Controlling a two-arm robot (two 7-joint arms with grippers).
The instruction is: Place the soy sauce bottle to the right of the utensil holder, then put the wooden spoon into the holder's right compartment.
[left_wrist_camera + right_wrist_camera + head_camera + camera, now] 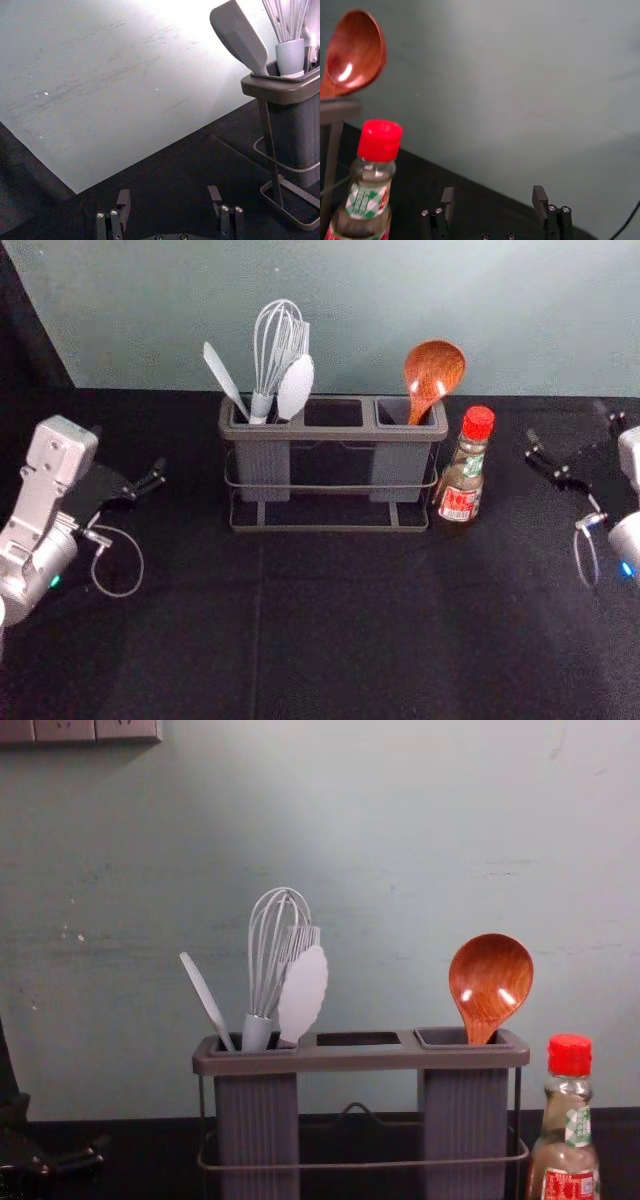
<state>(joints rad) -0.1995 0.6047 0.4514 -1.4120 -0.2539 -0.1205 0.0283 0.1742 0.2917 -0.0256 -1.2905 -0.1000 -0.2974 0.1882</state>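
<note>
In the head view, a dark grey plastic utensil holder with a wire frame [335,527] stands on the black cloth-covered bench [330,630]. At its three o'clock, just beside the frame, the clear glass soy sauce bottle with a red cap [465,470] stands upright. The reddish-brown wooden spoon [434,370] sits bowl up in the holder's right compartment. A pale wire whisk [275,350], a pale flat spatula [225,378] and a white scalloped utensil [295,387] stand in the left compartment. The left gripper [128,449] is apart from the holder, at its nine o'clock; the right gripper [572,428] is beyond the bottle, toward three o'clock.

In the left wrist view, the left gripper [168,192] has its jaws spread wide with nothing between them.

In the right wrist view, the right gripper [493,190] also has widely parted, empty jaws, apart from the bottle.

In the chest view, the bottle is at the holder's four o'clock, and the spoon's bowl rises above the right compartment. The left gripper is toward eight o'clock.
</note>
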